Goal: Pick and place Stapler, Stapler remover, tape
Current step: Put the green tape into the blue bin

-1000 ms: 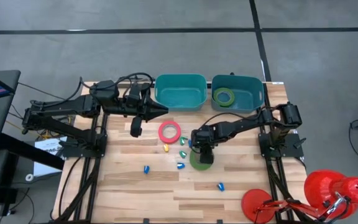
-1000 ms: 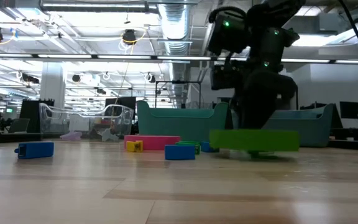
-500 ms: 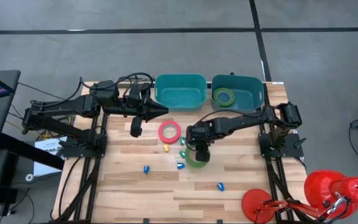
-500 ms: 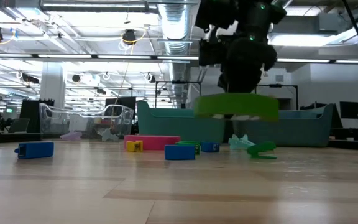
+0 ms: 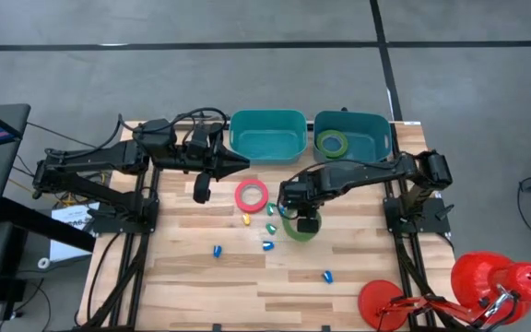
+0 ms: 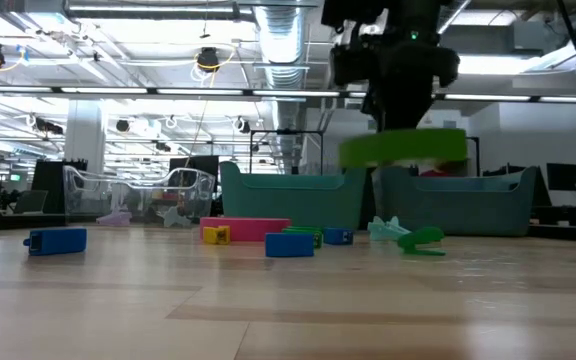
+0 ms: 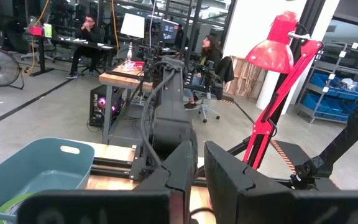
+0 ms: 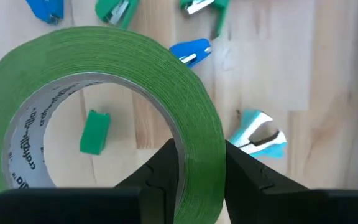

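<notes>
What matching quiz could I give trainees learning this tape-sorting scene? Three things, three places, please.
Things:
1. pink-red tape
2. green tape in the right gripper
3. second green tape

Places:
A. inside the right-hand teal bin
B. lifted clear of the table
C. flat on the table, before the left-hand teal bin

Pairs: 1-C, 2-B, 3-A

my right gripper (image 5: pixel 302 221): over mid-table, tape roll (image 5: pixel 296 227) pinched, clear of the wood | second roll (image 5: pixel 252 195): flat, to its left | third roll (image 5: pixel 332 142): in right bin (image 5: pixel 376 129) behind | left bin (image 5: pixel 267 136): beside it | my left gripper (image 5: pixel 240 163): before left bin
</notes>
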{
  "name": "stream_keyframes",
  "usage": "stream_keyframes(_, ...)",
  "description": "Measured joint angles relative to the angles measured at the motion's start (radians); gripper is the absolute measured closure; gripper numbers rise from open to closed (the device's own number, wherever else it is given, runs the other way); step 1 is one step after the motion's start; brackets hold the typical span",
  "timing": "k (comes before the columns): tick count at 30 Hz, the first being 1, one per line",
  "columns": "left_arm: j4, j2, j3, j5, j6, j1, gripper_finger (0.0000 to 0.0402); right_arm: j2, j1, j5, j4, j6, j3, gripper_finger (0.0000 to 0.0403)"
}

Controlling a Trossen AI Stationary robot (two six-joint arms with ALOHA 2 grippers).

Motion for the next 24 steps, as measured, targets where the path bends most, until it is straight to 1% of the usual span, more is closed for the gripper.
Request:
stream_keyframes(4,0.001,0.000,0.000,0.000,0.000,0.000,0.0367,-0.069,-0.040,0.034,-0.008,-0.006,0.000,0.0316)
stream_keyframes(7,0.002,0.000,0.000,0.000,0.000,0.000,0.0367,-0.141,-0.083,0.086,-0.017,-0.007,0.000,0.0316)
stream_keyframes(14,0.007,0.000,0.000,0.000,0.000,0.000,0.0367,-0.283,-0.227,0.175,-0.055,-0.007,0.000,0.0316)
stream_keyframes(20,0.006,0.000,0.000,0.000,0.000,0.000,0.0367,-0.351,-0.365,0.182,-0.117,-0.007,0.000,0.0316)
stream_keyframes(24,0.006,0.000,0.000,0.000,0.000,0.000,0.0367,-0.372,-0.446,0.222,-0.171,-0.005,0.000,0.0316)
